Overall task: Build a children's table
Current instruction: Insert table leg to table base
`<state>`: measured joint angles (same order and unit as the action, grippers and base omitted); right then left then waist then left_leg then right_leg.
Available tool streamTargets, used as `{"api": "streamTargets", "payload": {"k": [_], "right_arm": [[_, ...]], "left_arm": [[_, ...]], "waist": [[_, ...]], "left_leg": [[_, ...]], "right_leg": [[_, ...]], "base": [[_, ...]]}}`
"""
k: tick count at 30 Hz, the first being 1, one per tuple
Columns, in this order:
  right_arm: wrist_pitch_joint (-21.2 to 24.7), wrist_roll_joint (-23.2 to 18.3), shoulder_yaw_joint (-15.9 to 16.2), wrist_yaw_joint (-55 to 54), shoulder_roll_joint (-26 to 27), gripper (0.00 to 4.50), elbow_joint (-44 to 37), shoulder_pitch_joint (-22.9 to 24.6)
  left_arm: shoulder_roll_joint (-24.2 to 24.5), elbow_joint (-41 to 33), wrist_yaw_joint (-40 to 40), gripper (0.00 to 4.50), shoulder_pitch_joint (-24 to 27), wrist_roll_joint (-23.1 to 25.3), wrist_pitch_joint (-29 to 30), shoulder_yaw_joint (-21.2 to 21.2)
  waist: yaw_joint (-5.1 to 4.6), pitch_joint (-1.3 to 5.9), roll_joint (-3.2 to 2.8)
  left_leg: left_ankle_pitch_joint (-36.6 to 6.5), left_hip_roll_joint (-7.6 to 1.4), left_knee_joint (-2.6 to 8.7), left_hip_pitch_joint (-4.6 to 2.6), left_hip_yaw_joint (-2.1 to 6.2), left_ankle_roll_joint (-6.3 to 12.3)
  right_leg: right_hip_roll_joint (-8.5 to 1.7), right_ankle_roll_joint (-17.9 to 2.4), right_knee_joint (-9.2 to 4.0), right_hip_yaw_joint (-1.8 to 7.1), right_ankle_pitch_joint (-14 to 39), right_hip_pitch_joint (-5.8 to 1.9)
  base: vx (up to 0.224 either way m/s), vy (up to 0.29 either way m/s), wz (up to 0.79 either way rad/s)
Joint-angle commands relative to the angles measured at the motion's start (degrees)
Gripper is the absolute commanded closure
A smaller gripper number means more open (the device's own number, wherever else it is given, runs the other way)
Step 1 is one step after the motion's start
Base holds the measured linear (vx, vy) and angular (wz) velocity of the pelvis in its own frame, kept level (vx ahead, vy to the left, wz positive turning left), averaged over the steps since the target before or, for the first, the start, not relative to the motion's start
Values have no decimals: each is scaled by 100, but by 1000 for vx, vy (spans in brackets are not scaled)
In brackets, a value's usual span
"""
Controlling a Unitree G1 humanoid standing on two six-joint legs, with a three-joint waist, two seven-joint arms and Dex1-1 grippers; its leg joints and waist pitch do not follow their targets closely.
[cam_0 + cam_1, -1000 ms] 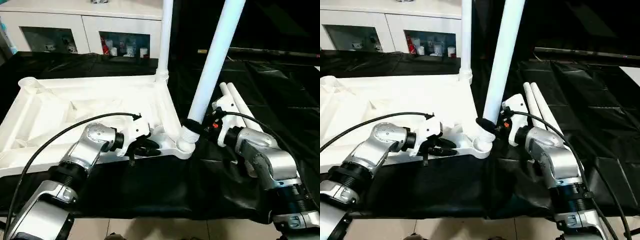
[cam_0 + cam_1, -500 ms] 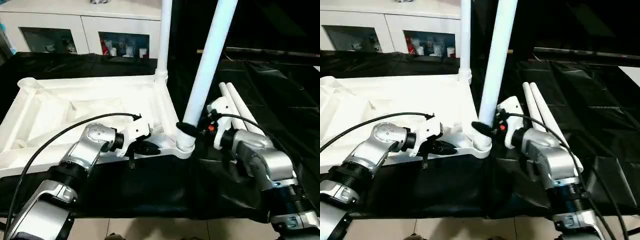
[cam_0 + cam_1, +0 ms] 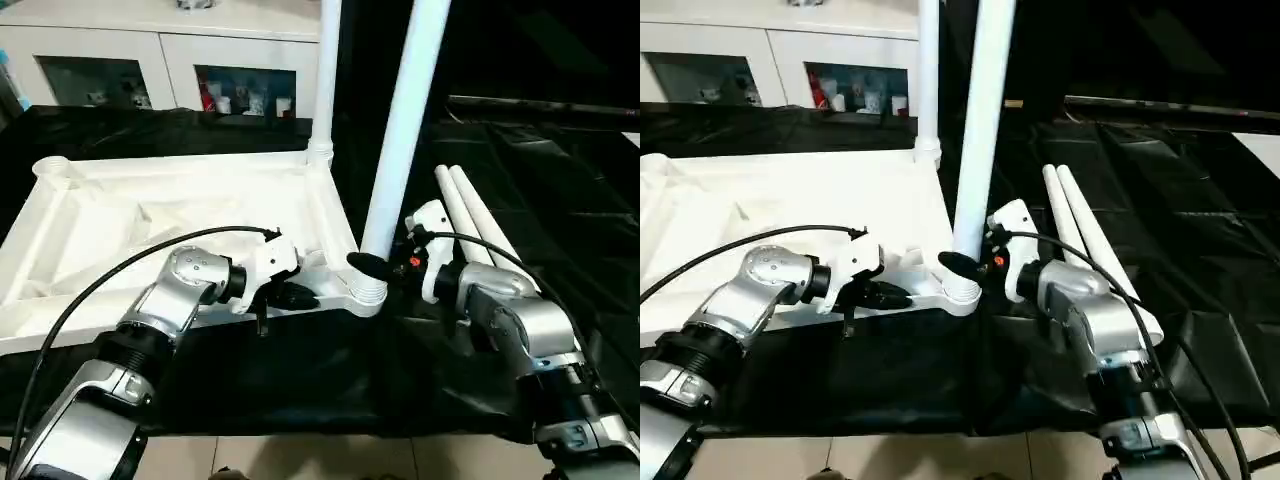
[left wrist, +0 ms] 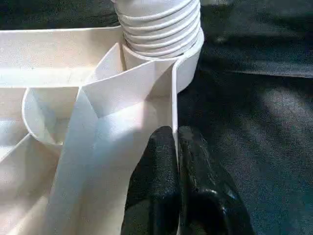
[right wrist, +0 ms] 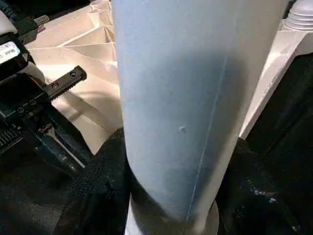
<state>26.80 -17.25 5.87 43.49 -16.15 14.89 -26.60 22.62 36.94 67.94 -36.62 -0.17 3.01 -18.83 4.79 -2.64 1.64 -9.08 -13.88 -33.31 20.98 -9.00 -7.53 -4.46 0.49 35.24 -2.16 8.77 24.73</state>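
The children's table top [image 3: 170, 215] lies upside down on the black cloth. One white leg [image 3: 327, 80] stands in its far right corner socket. A second leg [image 3: 400, 130] stands nearly upright in the near right socket [image 3: 368, 297]. My right gripper [image 3: 378, 262] is shut on this leg just above its threaded base, with black fingers [image 5: 100, 186] on both sides of the tube [image 5: 195, 98]. My left gripper [image 3: 298, 295] is shut on the top's near rim [image 4: 172, 98], close to that socket. Its fingertips [image 4: 159, 147] pinch the thin wall.
Two loose white legs [image 3: 475, 215] lie side by side on the black cloth to the right of my right arm. White cabinets [image 3: 150, 60] stand behind the work table. The table's near edge runs just below my forearms.
The held leg has swung from a rightward lean to nearly upright, with my right gripper moving left. My left gripper has closed on the rim.
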Motion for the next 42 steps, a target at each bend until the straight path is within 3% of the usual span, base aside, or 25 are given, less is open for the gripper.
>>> {"api": "streamTargets", "payload": {"k": [1, 10, 11, 14, 16, 17, 18, 23, 24, 25, 26, 30, 31, 32, 34, 35, 36, 39, 40, 42], "right_arm": [[85, -11, -36, 15, 17, 262, 185, 15], [-82, -409, -497, 23, 173, 262, 365, 455], [-242, -388, -551, -20, 236, 262, 473, 545], [-481, -392, -642, -121, 374, 262, 597, 675], [-682, -371, -682, -214, 486, 262, 644, 800], [-792, -338, -676, -252, 528, 262, 653, 865], [-921, -299, -672, -291, 573, 262, 672, 930], [-1336, -72, -559, -434, 645, 262, 658, 1120], [-1460, 94, -407, -461, 620, 262, 505, 1228], [-1490, 173, -327, -462, 593, 262, 417, 1264], [-1472, 263, -197, -418, 539, 262, 250, 1305], [-1396, 360, -30, -334, 432, 262, 24, 1264], [-1373, 372, 12, -284, 398, 262, -16, 1233], [-1311, 346, 35, -241, 376, 262, -40, 1194], [-1195, 332, 106, -154, 316, 262, -63, 1086], [-1173, 336, 134, -131, 294, 262, -76, 1062], [-944, 290, 195, -9, 239, 262, -80, 936], [-634, 238, 273, 215, 144, 262, -14, 809], [-634, 238, 273, 215, 144, 262, -14, 809], [-556, 269, 353, 431, 42, 262, 187, 743]], "left_arm": [[26, -34, 42, 450, 13, 81, -31, -13], [8, 54, -142, 450, -50, 134, -145, 23], [-2, 84, -163, 450, -76, 133, -150, 36], [-11, 121, -200, 450, -111, 150, -187, 40], [-24, 154, -225, 450, -141, 160, -208, 47], [-28, 171, -239, 450, -155, 168, -223, 50], [-32, 186, -240, 450, -165, 176, -229, 53], [-37, 219, -246, 450, -188, 198, -262, 49], [-31, 203, -243, 450, -183, 195, -258, 47], [-27, 197, -234, 450, -180, 195, -256, 42], [-12, 219, -229, 450, -185, 219, -287, 22], [-5, 260, -267, 450, -180, 276, -366, -5], [-5, 258, -280, 450, -171, 301, -390, -15], [-7, 250, -282, 450, -162, 313, -399, -20], [-12, 224, -285, 450, -142, 326, -411, -29], [-14, 213, -288, 450, -135, 328, -411, -33], [-16, 183, -276, 450, -112, 332, -421, -49], [-20, 123, -245, 450, -60, 319, -420, -59], [-20, 123, -245, 450, -60, 319, -420, -59], [-7, 75, -202, 450, -3, 321, -452, -63]], "waist": [[5, 383, -24], [25, 397, -60], [32, 388, -93], [20, 385, -71], [15, 371, -82], [9, 358, -115], [9, 359, -105], [-18, 308, -119], [-15, 315, -156], [-14, 326, -143], [-7, 333, -137], [-10, 330, -106], [-18, 330, -65], [-11, 328, -95], [-30, 320, -38], [-25, 320, -52], [-36, 312, -2], [-26, 313, -25], [-31, 316, 25], [-21, 316, 12]], "left_leg": [[-1633, 177, 369, -27, -145, -66], [-1626, 173, 367, -33, -146, -43], [-1704, 175, 370, -33, -143, -45], [-1789, 178, 375, -36, -143, -52], [-1930, 175, 387, -44, -137, -61], [-2125, 178, 400, -64, -123, -87], [-2131, 184, 404, -58, -119, -86], [-2513, 203, 426, -121, -92, -64], [-2536, 196, 433, -116, -78, -81], [-2498, 197, 437, -113, -77, -79], [-2417, 190, 452, -106, -77, -57], [-2359, 190, 453, -92, -90, -24], [-2337, 188, 454, -87, -97, -10], [-2326, 186, 452, -94, -95, -9], [-2369, 186, 448, -93, -99, 9], [-2357, 189, 447, -95, -94, 12], [-2353, 186, 445, -89, -103, 24], [-2308, 183, 445, -88, -96, 22], [-2286, 181, 443, -81, -101, 29], [-2258, 170, 449, -80, -98, 26]], "right_leg": [[-143, -923, -444, 99, 1735, -356], [-148, -1055, -431, 97, 1465, -362], [-155, -1033, -446, 93, 1606, -355], [-148, -985, -468, 88, 1755, -343], [-153, -937, -495, 82, 1986, -325], [-148, -895, -523, 73, 2165, -317], [-150, -869, -527, 69, 2225, -325], [-159, -574, -652, 28, 3141, -279], [-168, -534, -668, 33, 3179, -283], [-165, -527, -661, 33, 3122, -293], [-149, -580, -630, 48, 2886, -304], [-142, -635, -606, 57, 2751, -312], [-139, -620, -616, 57, 2777, -315], [-148, -609, -616, 61, 2817, -305], [-148, -551, -639, 54, 2987, -290], [-147, -543, -628, 52, 3007, -294], [-149, -512, -647, 53, 3076, -284], [-165, -464, -647, 58, 3168, -277], [-163, -456, -652, 57, 3163, -280], [-173, -476, -634, 63, 3094, -273]], "base": [[0, 0, 0], [0, 0, 0], [0, 0, 0], [0, 0, 0], [0, 0, 0], [0, 0, 0], [0, 0, 0], [0, 0, 0], [0, 0, 0], [0, 0, 0], [0, 0, 0], [0, 0, 0], [0, 0, 0], [0, 0, 0], [0, 0, 0], [0, 0, 0], [0, 0, 0], [0, 0, 0], [0, 0, 0], [0, 0, 0]]}}
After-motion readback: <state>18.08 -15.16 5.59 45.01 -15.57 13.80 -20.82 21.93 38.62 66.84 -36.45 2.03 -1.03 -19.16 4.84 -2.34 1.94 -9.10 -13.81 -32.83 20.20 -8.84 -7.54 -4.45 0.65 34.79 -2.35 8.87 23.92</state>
